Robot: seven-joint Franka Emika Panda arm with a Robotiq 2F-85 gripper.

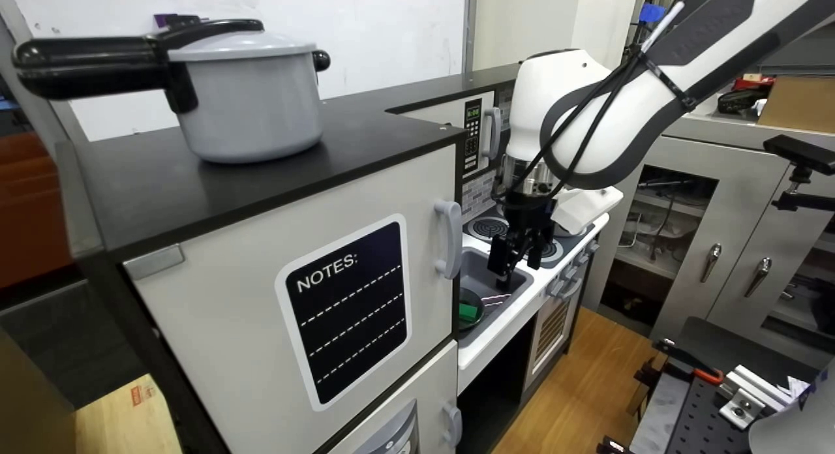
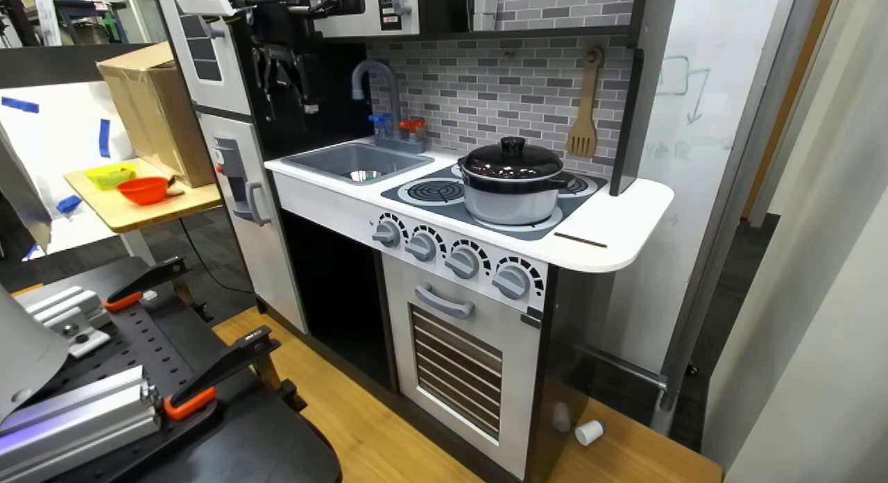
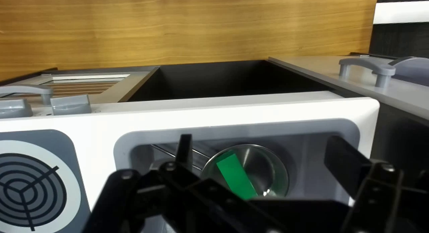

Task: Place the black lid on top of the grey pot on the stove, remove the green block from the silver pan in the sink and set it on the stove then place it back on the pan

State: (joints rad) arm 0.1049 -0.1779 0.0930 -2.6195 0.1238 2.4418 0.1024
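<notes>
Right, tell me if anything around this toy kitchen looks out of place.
A white cylinder lies on its side on the wooden floor beside the dark side panel, as though dropped and forgotten. No spill shows, and the black lid sits level on the grey pot.

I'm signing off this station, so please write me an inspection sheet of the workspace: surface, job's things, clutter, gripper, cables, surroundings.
Surface: white counter, with sink and stove set in.
Job's things: lid on the pot, pot on the stove; green block in the pan, pan in the sink.
Clutter: white cylinder lying on the wooden base; red bowl and yellow-green bowl on the side table; large pot on the dark top.
Gripper: open above the sink, nothing held.
Cables: black, running along the arm.
Surroundings: tiled wall, whiteboard, metal cabinets.
</notes>
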